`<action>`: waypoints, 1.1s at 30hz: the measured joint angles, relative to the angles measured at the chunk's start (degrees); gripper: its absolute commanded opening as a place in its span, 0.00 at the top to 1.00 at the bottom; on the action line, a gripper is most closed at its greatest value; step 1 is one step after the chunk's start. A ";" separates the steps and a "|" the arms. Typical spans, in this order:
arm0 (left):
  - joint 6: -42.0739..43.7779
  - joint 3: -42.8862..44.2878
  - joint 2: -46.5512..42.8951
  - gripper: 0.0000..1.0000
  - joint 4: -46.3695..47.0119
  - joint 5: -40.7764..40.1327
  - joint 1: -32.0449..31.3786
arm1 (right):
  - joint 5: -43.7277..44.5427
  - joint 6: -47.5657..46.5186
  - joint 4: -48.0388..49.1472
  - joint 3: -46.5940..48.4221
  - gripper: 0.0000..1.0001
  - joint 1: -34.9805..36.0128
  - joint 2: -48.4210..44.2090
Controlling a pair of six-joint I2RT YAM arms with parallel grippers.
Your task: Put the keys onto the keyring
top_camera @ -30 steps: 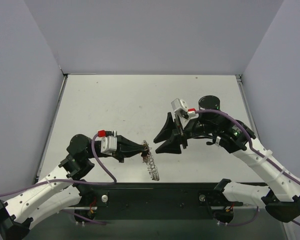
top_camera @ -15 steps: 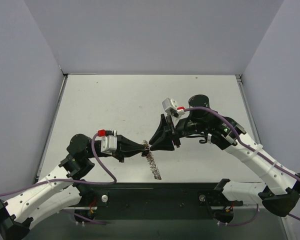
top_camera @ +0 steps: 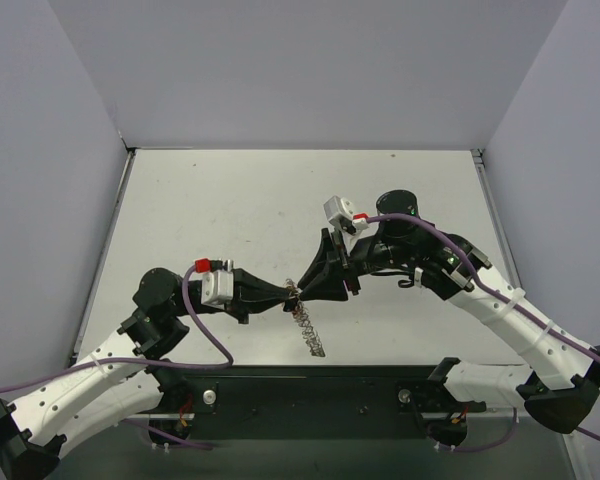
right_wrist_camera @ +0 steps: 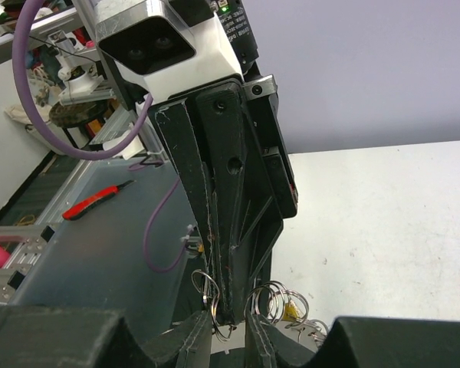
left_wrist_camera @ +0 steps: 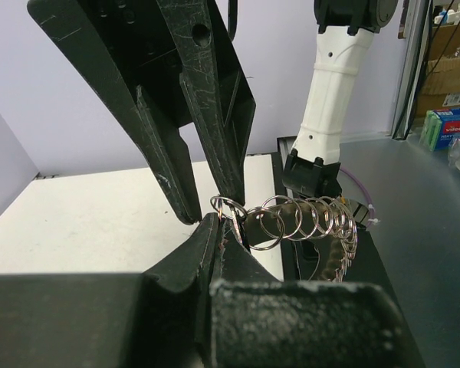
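So on my top feed both arms meet just ahead of their bases, over the front part of the table (top_camera: 230,200). The left gripper (top_camera: 283,293) has its fingers (left_wrist_camera: 188,257) pinched tight on the keyring (top_camera: 309,332). They grip one loop at the upper end of that coil-like rim, and the rest of the ring trails from there toward the near edge. From above I can't tell if the low end touches the table. On the left wrist cam the loops fan out to the right of the pinch, and the toothed part of the rim curves down at the far end. The right gripper (top_camera: 306,288) comes in from the opposite side, pretty much tip to tip with the left one. Its fingers (left_wrist_camera: 215,130) are a narrow gap apart, straddling the held loop and the left fingertips, and I honestly can't tell if they touch the metal. The right wrist cam shows a tiny yellow speck (right_wrist_camera: 290,310) in among the loops, maybe a key head, but it's too small to call.
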 measured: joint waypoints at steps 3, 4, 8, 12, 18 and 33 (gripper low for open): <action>-0.07 0.00 0.09 1.00 0.20 -0.31 0.00 | 0.26 0.11 -0.02 -0.09 0.80 0.00 0.00; -0.11 0.00 0.13 1.00 0.22 -0.37 0.00 | 0.33 0.20 -0.02 -0.09 0.82 0.00 0.00; -0.33 0.00 0.31 1.00 0.20 -0.52 0.02 | 0.42 0.63 -0.17 -0.09 1.00 0.00 0.00; -1.36 -0.02 0.44 1.00 0.17 -0.79 0.15 | 0.31 0.79 -0.42 -0.09 1.00 0.00 0.00; -1.64 0.00 0.17 0.98 -0.37 -1.40 0.22 | 0.92 0.98 -0.44 -0.09 1.00 0.00 0.00; 5.03 1.38 -6.03 0.39 -9.68 -9.40 0.04 | 4.72 1.20 -2.71 -0.07 1.00 0.35 -0.04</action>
